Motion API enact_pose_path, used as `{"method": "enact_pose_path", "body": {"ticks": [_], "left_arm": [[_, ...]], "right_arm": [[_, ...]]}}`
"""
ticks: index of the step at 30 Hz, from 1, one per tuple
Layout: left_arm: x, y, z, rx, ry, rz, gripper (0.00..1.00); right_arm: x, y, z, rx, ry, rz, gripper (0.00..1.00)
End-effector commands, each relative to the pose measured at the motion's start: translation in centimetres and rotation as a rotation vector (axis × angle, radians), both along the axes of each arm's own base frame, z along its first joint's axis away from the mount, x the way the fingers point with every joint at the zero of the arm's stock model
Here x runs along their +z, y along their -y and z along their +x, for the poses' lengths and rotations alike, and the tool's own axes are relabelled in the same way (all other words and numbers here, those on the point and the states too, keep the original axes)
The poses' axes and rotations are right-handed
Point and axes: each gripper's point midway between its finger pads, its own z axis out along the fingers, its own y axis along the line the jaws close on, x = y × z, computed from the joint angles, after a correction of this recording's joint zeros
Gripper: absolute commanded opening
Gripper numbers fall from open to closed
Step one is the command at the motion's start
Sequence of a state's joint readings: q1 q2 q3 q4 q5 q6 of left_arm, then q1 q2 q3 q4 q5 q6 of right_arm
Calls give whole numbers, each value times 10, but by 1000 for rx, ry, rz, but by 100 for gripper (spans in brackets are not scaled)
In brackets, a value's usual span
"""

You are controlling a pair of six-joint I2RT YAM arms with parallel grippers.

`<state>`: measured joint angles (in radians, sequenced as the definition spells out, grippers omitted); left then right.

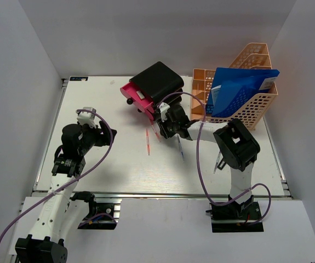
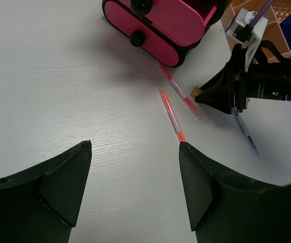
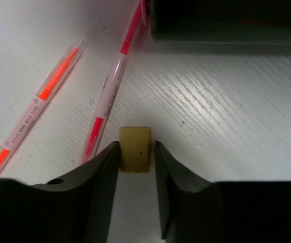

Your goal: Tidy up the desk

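Observation:
The white desk (image 1: 108,170) carries two red pens (image 1: 148,143) (image 1: 156,133) near its middle. My right gripper (image 1: 159,129) is low over them, its jaws either side of a small yellowish eraser (image 3: 135,152) that lies flat on the desk (image 3: 226,101). The left finger rests against the eraser; a thin gap remains at the right finger. Both red pens (image 3: 39,106) (image 3: 110,91) lie just left of it. My left gripper (image 1: 109,136) hovers open and empty (image 2: 135,147) over bare desk, with the red pens well beyond its fingers.
A black box with an open pink drawer (image 1: 136,96) stands behind the pens. A peach mesh rack (image 1: 256,107) holding a blue folder (image 1: 239,90) is at the back right. A blue pen (image 1: 180,149) and another pen (image 1: 217,162) lie right of the red ones.

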<state>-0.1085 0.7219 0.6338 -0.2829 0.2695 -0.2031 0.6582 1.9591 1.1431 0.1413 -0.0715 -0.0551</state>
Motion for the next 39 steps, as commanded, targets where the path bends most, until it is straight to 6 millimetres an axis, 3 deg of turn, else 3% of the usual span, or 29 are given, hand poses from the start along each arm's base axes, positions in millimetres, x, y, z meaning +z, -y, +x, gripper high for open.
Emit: {"method": "enact_pose_path", "body": {"ticks": [1, 4, 7, 8, 10, 11, 13, 15, 16, 19, 21, 23, 26, 27, 33, 34, 35, 36, 38, 39], "left_arm": [[14, 1, 1, -6, 44, -4, 79], [11, 1, 2, -9, 32, -5, 80], [0, 1, 5, -2, -11, 0, 80], [-5, 0, 7, 3, -30, 4, 80], [-21, 0, 11, 7, -108, 12, 80], [-25, 0, 12, 3, -131, 15, 80], [-36, 1, 15, -2, -182, 21, 80], [-39, 2, 15, -6, -196, 21, 80], [-40, 2, 15, -6, -201, 21, 80], [-42, 2, 15, -5, -200, 19, 80], [-41, 1, 15, 3, -195, 22, 81], [-42, -1, 15, 11, -200, 24, 80], [-43, 2, 15, 0, -200, 25, 81], [-44, 2, 15, 1, -202, 27, 81], [-45, 2, 15, -1, -206, 29, 82], [-44, 3, 15, -3, -203, 28, 82], [-43, 3, 15, -6, -199, 27, 82], [-44, 3, 14, -7, -199, 26, 82], [-44, 4, 15, -12, -200, 26, 82], [-44, 5, 15, -16, -201, 24, 82]], "right_arm": [[-23, 11, -10, -5, -22, -64, 35], [-17, 15, -9, -8, -19, -59, 25], [3, 14, -7, 25, 13, -52, 15], [25, 12, -5, 45, 51, -30, 12], [49, 5, -11, 150, 88, -6, 8], [73, 5, -14, 177, 120, 7, 7], [97, -2, -33, 334, 146, 33, 6], [130, -1, -50, 419, 179, 53, 6], [142, -1, -70, 510, 166, 71, 6], [185, -11, -92, 623, 221, 156, 6], [214, -21, -93, 641, 290, 199, 6], [234, -29, -87, 620, 322, 224, 6], [260, -48, -54, 523, 390, 228, 8], [265, -55, -34, 473, 415, 212, 9], [271, -77, 15, 325, 475, 210, 12], [262, -82, 25, 311, 466, 200, 12], [274, -85, 32, 292, 493, 208, 12], [266, -88, 42, 269, 490, 197, 12], [272, -91, 51, 249, 520, 200, 12], [264, -94, 56, 238, 518, 182, 13]]}}
